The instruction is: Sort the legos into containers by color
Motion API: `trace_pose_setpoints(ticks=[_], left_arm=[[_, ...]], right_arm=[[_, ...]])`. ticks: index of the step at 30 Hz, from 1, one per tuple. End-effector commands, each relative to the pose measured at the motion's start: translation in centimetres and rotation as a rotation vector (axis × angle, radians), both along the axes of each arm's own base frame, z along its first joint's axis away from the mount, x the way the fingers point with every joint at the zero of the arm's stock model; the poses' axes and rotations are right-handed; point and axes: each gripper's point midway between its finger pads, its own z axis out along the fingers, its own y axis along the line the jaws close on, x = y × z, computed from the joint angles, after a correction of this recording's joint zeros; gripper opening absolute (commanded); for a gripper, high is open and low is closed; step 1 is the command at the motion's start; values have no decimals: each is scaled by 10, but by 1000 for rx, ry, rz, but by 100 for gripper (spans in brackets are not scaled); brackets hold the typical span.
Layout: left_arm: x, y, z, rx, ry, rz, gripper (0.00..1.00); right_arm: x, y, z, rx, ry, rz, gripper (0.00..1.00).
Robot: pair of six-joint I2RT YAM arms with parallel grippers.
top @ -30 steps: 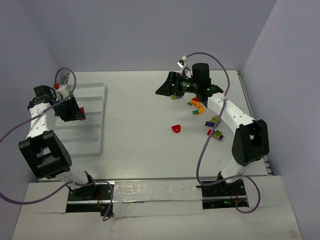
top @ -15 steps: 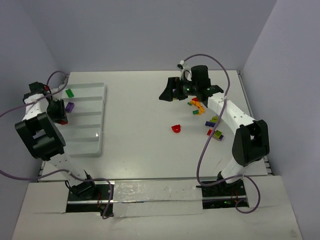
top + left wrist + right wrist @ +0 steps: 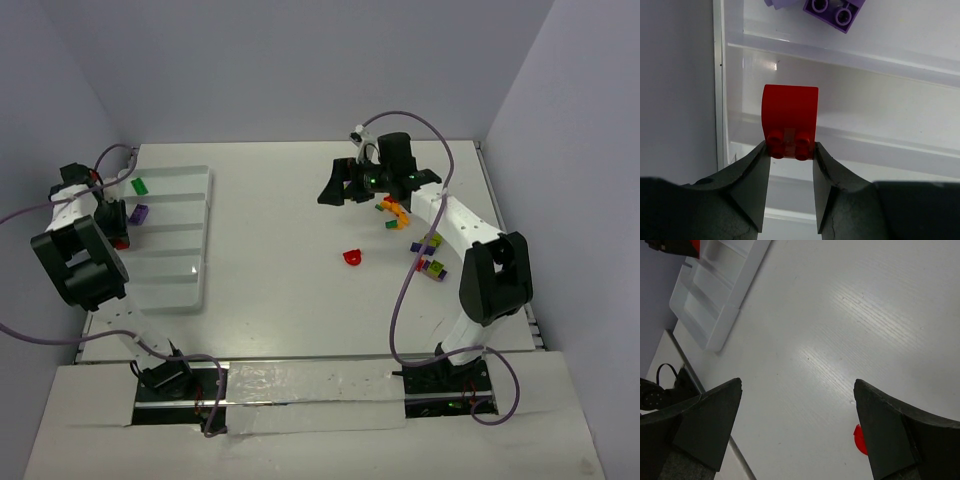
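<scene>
My left gripper (image 3: 790, 148) is shut on a red lego (image 3: 790, 120), pinching its studded end above a compartment of the white tray (image 3: 865, 60). From above, this gripper (image 3: 117, 235) sits at the tray's (image 3: 190, 250) left end. A purple lego (image 3: 835, 10) lies in the compartment beyond, and a green lego (image 3: 139, 186) in the farthest one. My right gripper (image 3: 797, 384) hangs open over bare table, a red lego (image 3: 858, 439) beside its right finger. From above, that gripper (image 3: 338, 190) is left of the loose legos (image 3: 392, 213).
More loose legos (image 3: 432, 255) lie beside the right arm's forearm. A lone red lego (image 3: 351, 257) rests mid-table. Grey walls close in the table on the left, back and right. A purple cable loops over each arm.
My left gripper has carried the red lego leftward to the tray's left end, uncovering the green and purple legos. The right gripper has shifted only slightly and stays open.
</scene>
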Motion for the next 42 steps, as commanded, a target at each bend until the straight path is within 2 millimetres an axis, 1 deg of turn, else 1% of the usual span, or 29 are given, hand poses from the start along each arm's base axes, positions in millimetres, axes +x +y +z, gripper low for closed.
trace_pose_setpoints(ticks=[1,3,5,7,15,18,21,22,24,26,29,31,32,34,35,36,37,38,40,41,42], left_arm=[[14,14,3,50,-40,-23,20],[12,19,-2,75,-20,-22,24],[12,20,-7,74,-10,-25,28],[12,19,-12,65,2,-27,30],[6,16,-13,56,16,-42,30],[5,16,-15,53,23,-42,40],[8,17,-13,51,15,-41,53],[10,16,-12,49,9,-40,56],[16,19,-4,55,-8,-35,59],[24,16,5,39,-29,-42,61],[41,14,30,43,-70,-61,62],[51,10,52,36,-111,-73,62],[60,2,72,30,-157,-91,62],[74,-23,97,22,-219,-142,62],[79,-35,106,25,-244,-170,62],[85,-58,123,32,-297,-226,62],[87,-72,134,35,-339,-255,63],[88,-87,142,30,-376,-287,63],[89,-132,149,-4,-420,-371,65],[88,-147,149,-15,-427,-396,65],[85,-156,148,-40,-431,-407,65]], right_arm=[[10,3,17,10,-58,13,100],[10,4,15,11,-51,17,100],[11,4,13,10,-48,18,100],[12,4,12,9,-44,18,100],[14,3,9,7,-36,15,100],[15,4,9,9,-34,17,100],[15,4,8,7,-35,16,100],[14,3,8,5,-35,15,100],[15,2,7,1,-36,8,100],[16,0,8,-4,-41,0,100],[16,-2,10,-14,-48,-15,100],[17,-5,10,-27,-53,-28,100],[16,-7,10,-39,-59,-28,100],[18,-15,6,-92,-86,-45,100],[18,-18,3,-110,-74,-60,100],[16,-24,-7,-163,-69,-46,98],[14,-32,-17,-223,-61,-42,96],[11,-41,-27,-290,-55,-32,95],[6,-60,-50,-424,-39,-6,93],[4,-66,-58,-466,-35,6,92],[1,-73,-67,-516,-25,18,91]])
